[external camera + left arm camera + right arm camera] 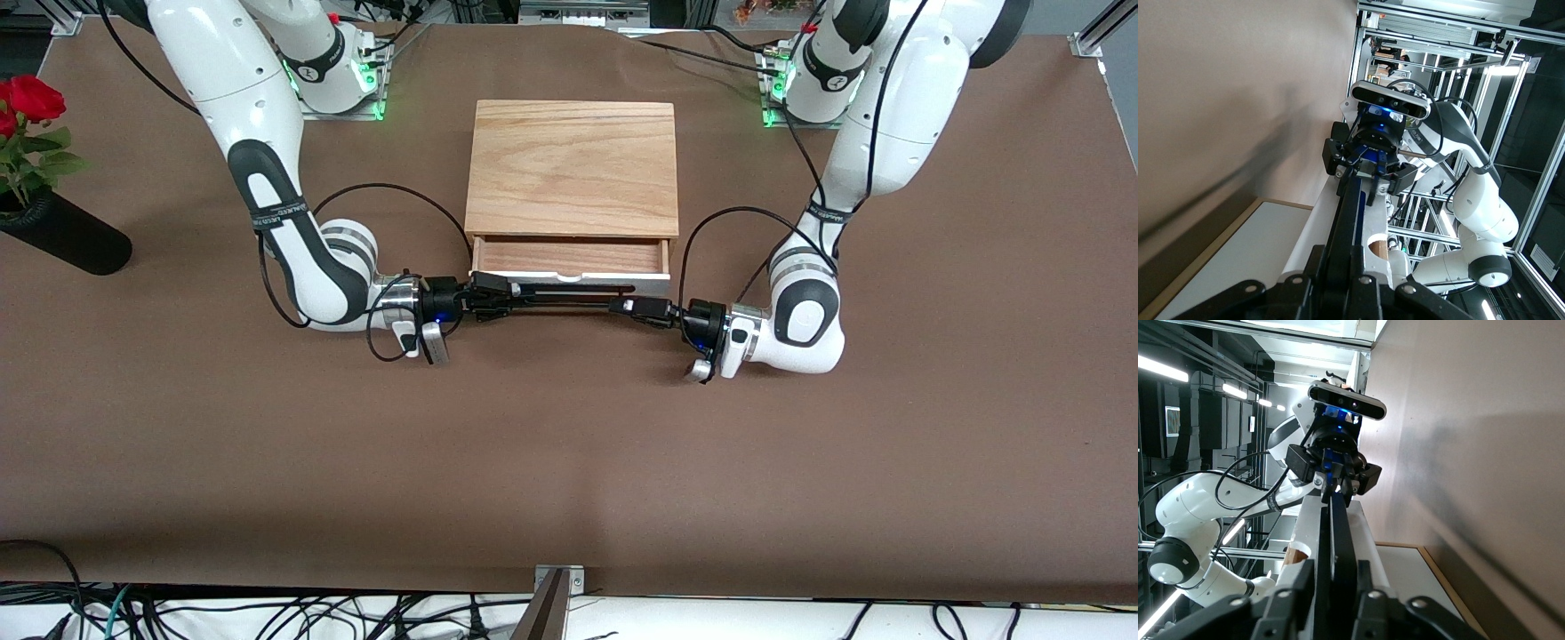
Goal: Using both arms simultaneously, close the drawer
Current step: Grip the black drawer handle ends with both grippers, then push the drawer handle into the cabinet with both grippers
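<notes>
The light oak box (pixel 573 164) stands at the middle of the table. Its drawer (pixel 569 257) is partly pulled out toward the front camera, showing light wood inside. Along the white front panel (pixel 573 277) lie the long black fingers of my grippers. My right gripper (pixel 494 297) is closing at the panel's end toward the right arm. My left gripper (pixel 637 308) is nearly shut at the other end. In the left wrist view my left gripper (pixel 1338 252) reaches along the drawer front, facing the right gripper (pixel 1371 160). In the right wrist view my right gripper (pixel 1333 570) reaches along the drawer front, facing the left gripper (pixel 1335 472).
A black vase (pixel 67 238) with red roses (pixel 31 98) stands at the right arm's end of the table. The brown tabletop (pixel 569 444) stretches to the edge near the front camera, where a metal bracket (pixel 556 582) sits.
</notes>
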`<state>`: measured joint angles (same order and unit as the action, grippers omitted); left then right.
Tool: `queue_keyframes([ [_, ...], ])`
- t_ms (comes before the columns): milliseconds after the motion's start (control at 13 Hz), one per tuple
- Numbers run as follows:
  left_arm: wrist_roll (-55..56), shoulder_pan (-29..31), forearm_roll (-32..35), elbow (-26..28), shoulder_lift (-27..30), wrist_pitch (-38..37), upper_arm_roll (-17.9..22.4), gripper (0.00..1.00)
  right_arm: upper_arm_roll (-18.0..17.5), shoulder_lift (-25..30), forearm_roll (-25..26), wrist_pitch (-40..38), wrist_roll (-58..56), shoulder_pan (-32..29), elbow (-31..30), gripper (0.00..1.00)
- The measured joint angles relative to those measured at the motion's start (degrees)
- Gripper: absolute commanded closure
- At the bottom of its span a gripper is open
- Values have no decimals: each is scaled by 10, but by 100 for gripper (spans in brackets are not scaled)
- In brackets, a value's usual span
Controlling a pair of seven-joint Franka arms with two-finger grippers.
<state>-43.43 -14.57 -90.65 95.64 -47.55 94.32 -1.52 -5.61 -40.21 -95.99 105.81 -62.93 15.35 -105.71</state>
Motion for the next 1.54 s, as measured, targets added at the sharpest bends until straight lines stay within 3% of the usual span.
queue_keyframes([
  [462,2,1,0,0,0,-3,0,100,-2,-6,-18,-3,-3,0,-2,99],
  [1538,5,4,0,16,0,-22,-5,100,-3,-6,-31,-32,-22,-3,-24,99],
])
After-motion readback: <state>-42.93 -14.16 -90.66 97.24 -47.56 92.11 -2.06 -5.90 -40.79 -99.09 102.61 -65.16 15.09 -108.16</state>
